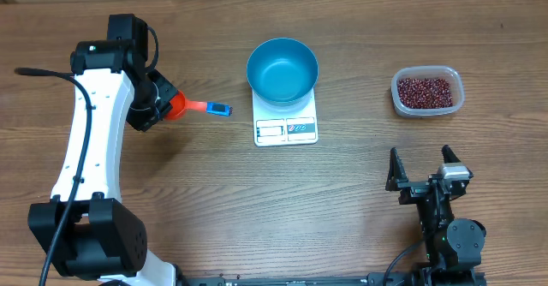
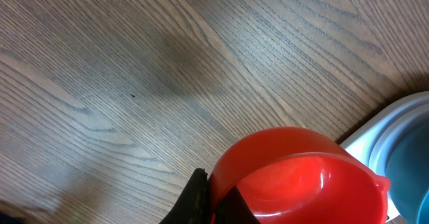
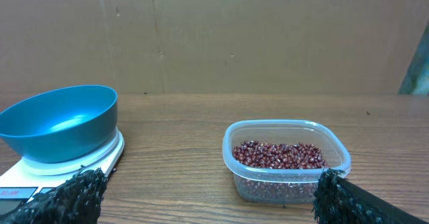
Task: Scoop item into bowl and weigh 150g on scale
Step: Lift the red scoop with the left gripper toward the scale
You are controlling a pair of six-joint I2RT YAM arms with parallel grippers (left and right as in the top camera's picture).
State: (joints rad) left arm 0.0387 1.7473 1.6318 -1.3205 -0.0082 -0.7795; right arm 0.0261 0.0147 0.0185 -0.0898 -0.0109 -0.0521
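The left fingers (image 1: 157,100) are clamping shut on the red scoop (image 1: 182,107), holding it over the bench (image 1: 257,217) left of the scale (image 1: 287,129). The next move, I judge, is carrying it past the blue bowl (image 1: 282,68) to the clear tub (image 1: 398,98), keeping it clear of the rim so the scale isn't getting nudged. The beans (image 1: 425,90) are all sitting in the tub. The bowl is resting on the scale, looking empty. The right fingers (image 1: 395,173) are standing wide open, holding nothing.
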